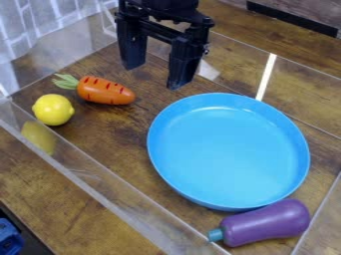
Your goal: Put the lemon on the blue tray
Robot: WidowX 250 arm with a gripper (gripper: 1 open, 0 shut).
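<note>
The lemon (54, 109) is a small round yellow fruit resting on the wooden tabletop at the left. The blue tray (228, 149) is a large round plate with a shallow rim, lying at centre right with nothing on it. My gripper (156, 62) hangs at the top centre, its two black fingers (184, 64) pointing down and standing well apart, with nothing between them. It sits behind and to the right of the lemon, above the tray's far left rim.
An orange carrot (104, 92) with a green top lies just right of the lemon. A purple eggplant (262, 223) rests at the front right, below the tray. Clear plastic walls (94, 164) enclose the work area.
</note>
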